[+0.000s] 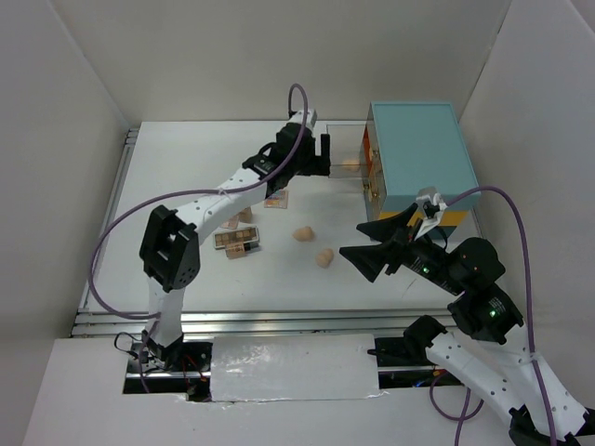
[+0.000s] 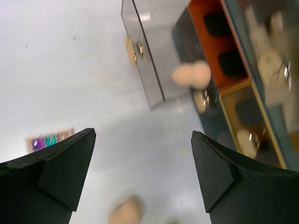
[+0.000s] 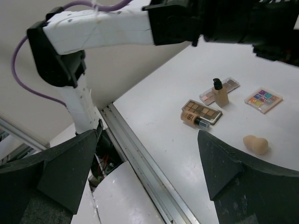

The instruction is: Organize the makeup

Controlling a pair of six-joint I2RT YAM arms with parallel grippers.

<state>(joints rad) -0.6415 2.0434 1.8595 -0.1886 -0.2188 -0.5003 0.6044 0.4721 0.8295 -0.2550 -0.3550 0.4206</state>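
Three palettes (image 1: 237, 240): flat on the worktop (image 1: 186, 158), left of centre, well apart from the teal case; none stowed.
Foundation bottle (image 3: 220, 93): upright among the palettes, black cap up.
Tube (image 3: 194, 119): on its side against the brown palette, long axis running along that palette's long edge.
Left hand (image 2: 143, 133): jaws spread wide with nothing between them; poised at the open end of the clear drawer, above the worktop.
Loose sponges (image 1: 302, 233): two egg-shaped pieces on bare worktop near the middle, close together but not touching, lying between the two hands.
Nearer sponge (image 1: 323, 257): the rightmost of the pair, just left of the right hand's fingertips; in the right wrist view it is hidden behind the finger on the right.
Clear drawer (image 2: 145, 70): pulled out of the case toward the left.
Stowed sponge (image 2: 191, 74): inside the clear drawer; blurred, exact resting spot hard to tell.
Right hand (image 1: 353, 240): jaws wide apart and empty; tips aimed left, toward the loose sponges.
Teal case (image 1: 418, 149): far right, back of the worktop.
Deciding relation: the loose sponges lie back toward the arm bases from the left hand and just left of the right hand; judged, the right hand is the nearer.
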